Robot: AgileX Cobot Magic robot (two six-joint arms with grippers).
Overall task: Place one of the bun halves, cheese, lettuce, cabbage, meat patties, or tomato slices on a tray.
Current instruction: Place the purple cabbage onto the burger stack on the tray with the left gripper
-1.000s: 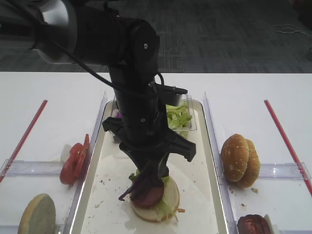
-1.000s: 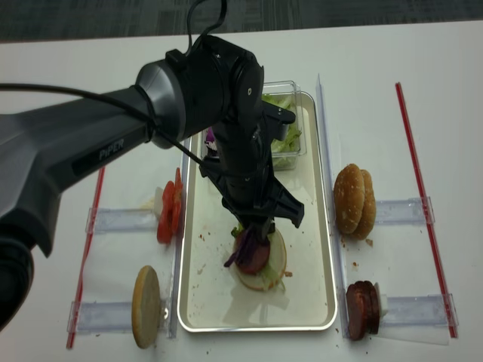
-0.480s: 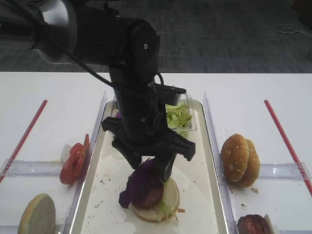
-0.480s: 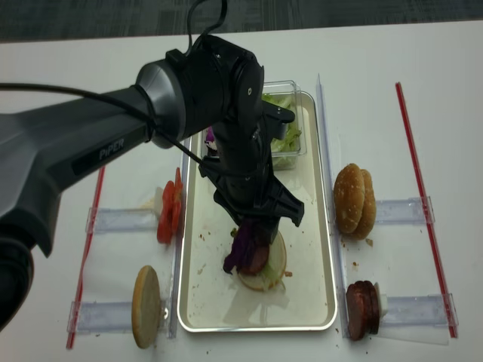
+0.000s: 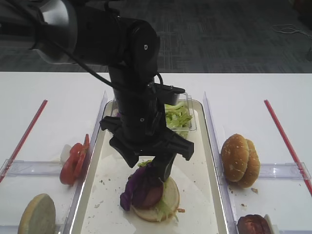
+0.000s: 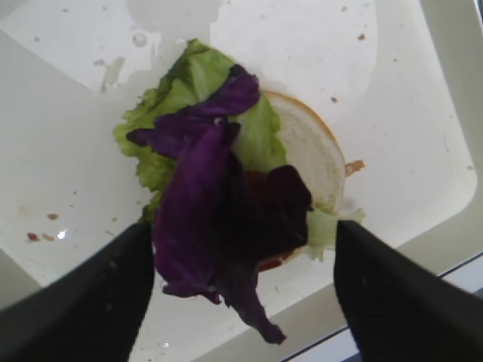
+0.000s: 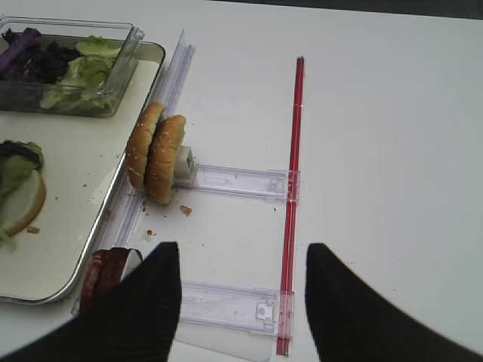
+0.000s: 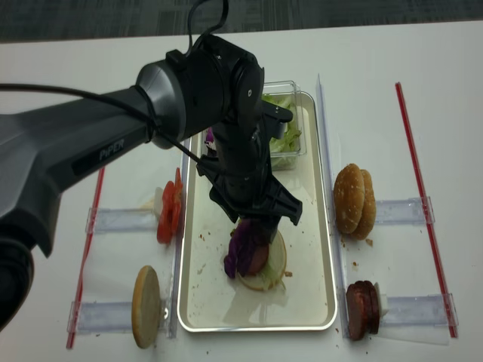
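A purple cabbage (image 6: 211,219) leaf lies free on top of a stack: lettuce (image 6: 189,83) over a cut-face-up bun half (image 6: 306,147). The stack rests on the paper-lined tray (image 5: 195,161). My left gripper (image 6: 243,226) hangs just above it, open, its fingers to either side of the cabbage (image 5: 141,187) with nothing held. In the realsense view the left gripper (image 8: 253,219) covers the stack's far edge. My right gripper (image 7: 241,249) is open and empty over the table, to the right of the tray (image 7: 75,181).
A clear tub (image 7: 68,72) of lettuce and cabbage sits at the tray's far end. Tomato slices (image 5: 73,163) and a bun half (image 5: 36,214) stand left of the tray. Bun halves (image 7: 155,154) and meat patties (image 7: 106,271) stand to its right. Red strips (image 5: 285,141) edge the work area.
The left gripper has opened wide. The cabbage has dropped from its fingers onto the stack and spread out. The right arm has not moved.
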